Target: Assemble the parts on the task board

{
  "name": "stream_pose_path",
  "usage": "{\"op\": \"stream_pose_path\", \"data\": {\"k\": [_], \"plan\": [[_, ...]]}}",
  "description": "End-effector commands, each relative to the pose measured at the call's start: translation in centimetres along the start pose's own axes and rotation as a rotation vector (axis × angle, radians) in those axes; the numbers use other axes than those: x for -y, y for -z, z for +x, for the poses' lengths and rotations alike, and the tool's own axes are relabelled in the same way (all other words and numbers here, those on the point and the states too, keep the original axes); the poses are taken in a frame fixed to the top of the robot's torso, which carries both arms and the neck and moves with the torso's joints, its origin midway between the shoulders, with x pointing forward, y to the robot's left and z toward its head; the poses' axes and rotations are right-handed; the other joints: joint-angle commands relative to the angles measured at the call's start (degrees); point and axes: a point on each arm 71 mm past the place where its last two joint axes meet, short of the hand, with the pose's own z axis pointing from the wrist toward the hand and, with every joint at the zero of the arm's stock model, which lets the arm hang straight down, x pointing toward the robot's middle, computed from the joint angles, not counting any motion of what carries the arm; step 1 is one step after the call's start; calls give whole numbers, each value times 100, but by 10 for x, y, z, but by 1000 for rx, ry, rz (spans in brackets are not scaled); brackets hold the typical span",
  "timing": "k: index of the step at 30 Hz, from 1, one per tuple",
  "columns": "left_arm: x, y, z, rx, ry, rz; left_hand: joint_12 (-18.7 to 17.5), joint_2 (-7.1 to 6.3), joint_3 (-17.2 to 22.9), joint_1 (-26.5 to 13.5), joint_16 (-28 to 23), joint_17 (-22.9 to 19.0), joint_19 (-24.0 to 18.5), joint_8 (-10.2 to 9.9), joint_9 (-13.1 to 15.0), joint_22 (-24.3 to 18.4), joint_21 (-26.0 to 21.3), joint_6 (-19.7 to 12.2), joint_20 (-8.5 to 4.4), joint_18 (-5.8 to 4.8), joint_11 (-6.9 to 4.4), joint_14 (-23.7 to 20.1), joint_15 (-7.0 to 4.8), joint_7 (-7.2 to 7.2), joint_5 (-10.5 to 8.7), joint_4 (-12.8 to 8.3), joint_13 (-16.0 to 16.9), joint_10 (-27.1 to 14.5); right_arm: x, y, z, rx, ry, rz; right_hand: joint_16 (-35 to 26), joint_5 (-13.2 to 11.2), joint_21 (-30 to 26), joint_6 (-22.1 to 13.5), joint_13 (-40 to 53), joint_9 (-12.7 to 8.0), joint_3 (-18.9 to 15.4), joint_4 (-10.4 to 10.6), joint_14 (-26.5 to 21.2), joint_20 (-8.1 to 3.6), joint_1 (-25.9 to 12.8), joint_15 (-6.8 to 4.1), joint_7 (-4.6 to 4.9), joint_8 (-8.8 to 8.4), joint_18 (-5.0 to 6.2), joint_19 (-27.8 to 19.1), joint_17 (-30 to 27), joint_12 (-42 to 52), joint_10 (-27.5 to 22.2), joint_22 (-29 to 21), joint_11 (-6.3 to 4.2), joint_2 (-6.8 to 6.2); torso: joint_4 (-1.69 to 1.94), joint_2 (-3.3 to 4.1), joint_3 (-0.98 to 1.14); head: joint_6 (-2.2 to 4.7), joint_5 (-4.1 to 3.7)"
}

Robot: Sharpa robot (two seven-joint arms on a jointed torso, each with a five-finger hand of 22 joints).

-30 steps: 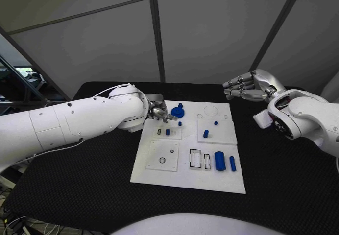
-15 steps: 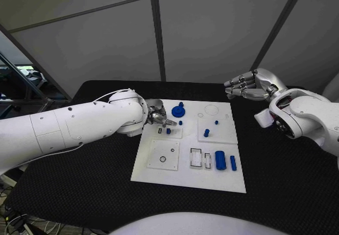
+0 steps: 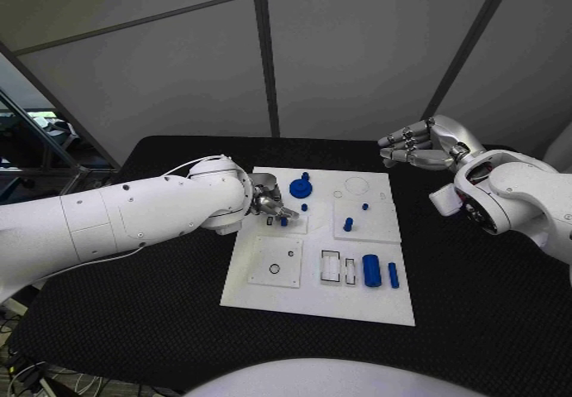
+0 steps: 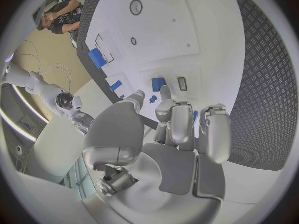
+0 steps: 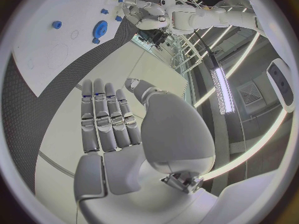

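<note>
Even light (wrist views warped)

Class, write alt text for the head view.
The left hand reaches over the white task board's far-left corner near a blue gear, while the right hand is raised beyond the board's far-right corner.

- We saw the white task board [image 3: 298, 302] lying flat in the middle of the black table.
- A round blue gear [image 3: 301, 189] lay near the board's far edge, with a small blue peg [image 3: 307, 175] just behind it.
- A short blue peg [image 3: 347, 224] stood on the board's right half.
- A thick blue cylinder [image 3: 371, 271] and a thinner blue rod [image 3: 393, 275] lay side by side near the right edge.
</note>
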Motion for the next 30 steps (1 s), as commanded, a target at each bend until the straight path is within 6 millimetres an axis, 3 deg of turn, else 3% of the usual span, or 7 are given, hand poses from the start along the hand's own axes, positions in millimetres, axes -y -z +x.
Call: {"op": "stream_pose_path", "data": {"k": [1, 20, 24, 30], "plan": [[0, -1, 2, -26, -14, -8, -27, 4, -54, 83, -4, 252, 220, -29, -10, 585, -24, -48, 14, -143, -10, 268, 16, -3, 3, -3, -8, -51, -2, 0, 0, -3, -4, -10, -27, 31, -41, -47, -7, 5, -8, 42, -22, 32, -41, 0, 5, 14, 2, -2, -7, 2, -40, -9, -3, -9, 1, 1, -1, -13, 0], [-1, -3, 5, -51, -28, -15, -34, 83, -153, 314, -7, 253, 217, -84, -64, 580, -37, -29, 30, -140, 3, 268, 28, 10, 9, -56, -23, -73, -2, -1, 1, -8, -5, -9, -25, 31, -48, -47, -7, 6, -8, 45, -23, 34, -42, 1, 5, 16, 2, 0, -10, 4, -41, -14, -2, -5, 6, -1, 1, -44, -2], [-1, -4, 5, -47, -26, -17, -33, 233, -142, 472, -8, 254, 216, -108, -90, 579, -44, -12, 33, -139, 4, 268, 29, 11, 21, -87, -27, -79, -2, -1, 1, -8, -6, -9, -25, 31, -48, -47, -7, 6, -8, 45, -23, 34, -42, 1, 5, 16, 2, 0, -10, 4, -41, -14, -2, -5, 2, -2, 2, -30, 4], [0, -4, 5, -50, -26, -15, -37, 325, -75, 690, -8, 255, 215, -134, -113, 578, -50, -11, 33, -138, -3, 269, 25, 2, 30, -189, -36, -87, -2, -2, 2, -10, -6, -8, -22, 35, -61, -46, -6, 8, -7, 53, -24, 36, -48, 2, 6, 20, 4, 5, -16, 8, -42, -24, -2, 4, -1, -4, -1, -60, 26]]}}
